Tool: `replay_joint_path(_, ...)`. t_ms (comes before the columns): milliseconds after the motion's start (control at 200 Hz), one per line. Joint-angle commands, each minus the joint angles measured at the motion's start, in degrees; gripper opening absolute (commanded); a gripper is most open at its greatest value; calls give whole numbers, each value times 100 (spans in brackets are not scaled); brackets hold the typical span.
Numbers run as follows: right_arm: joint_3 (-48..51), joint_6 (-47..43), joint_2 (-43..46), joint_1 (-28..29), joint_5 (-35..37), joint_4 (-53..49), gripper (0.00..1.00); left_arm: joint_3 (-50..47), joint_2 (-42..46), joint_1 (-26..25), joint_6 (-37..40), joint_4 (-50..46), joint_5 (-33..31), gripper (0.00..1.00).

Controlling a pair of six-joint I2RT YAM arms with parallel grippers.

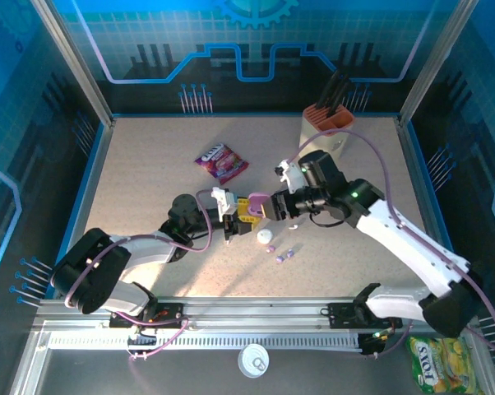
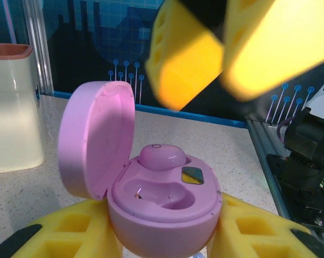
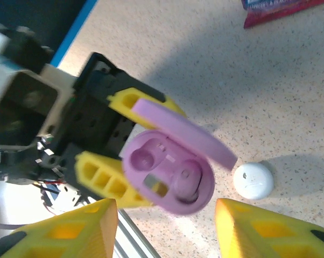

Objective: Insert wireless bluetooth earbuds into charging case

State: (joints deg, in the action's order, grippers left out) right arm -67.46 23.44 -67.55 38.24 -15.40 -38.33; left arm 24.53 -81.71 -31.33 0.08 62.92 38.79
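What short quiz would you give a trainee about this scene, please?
1. True or false: the charging case is closed.
2. What grips the case? A: the left tool. B: a human hand. C: nothing, it lies on the table.
3. Fill in: ___ of the case's two slots holds an earbud.
Key: 1 false, the case stands open; 2 A; 3 one.
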Motion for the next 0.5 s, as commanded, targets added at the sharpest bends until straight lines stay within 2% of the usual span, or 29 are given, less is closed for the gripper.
replay_joint_path(0,490,350,676,69,146,350,52,-79,-66,161,-184,525,-36,38)
replay_joint_path(135,1483,1154,1524,75,713,1027,53,-150,-142,387,-601,1205,3,37)
replay_joint_path(240,2236,1577,1844,52,817,1432,53,-184,-164,521,-822,1574,41,37)
replay_joint_path(345,2644,1926,1718,52,787,1503,53,-219,-90,585,-894,1673,42,37)
replay_joint_path(495,3017,2291,1096,71,412,1731,53,-281,160,611,-823,1515,-19,37)
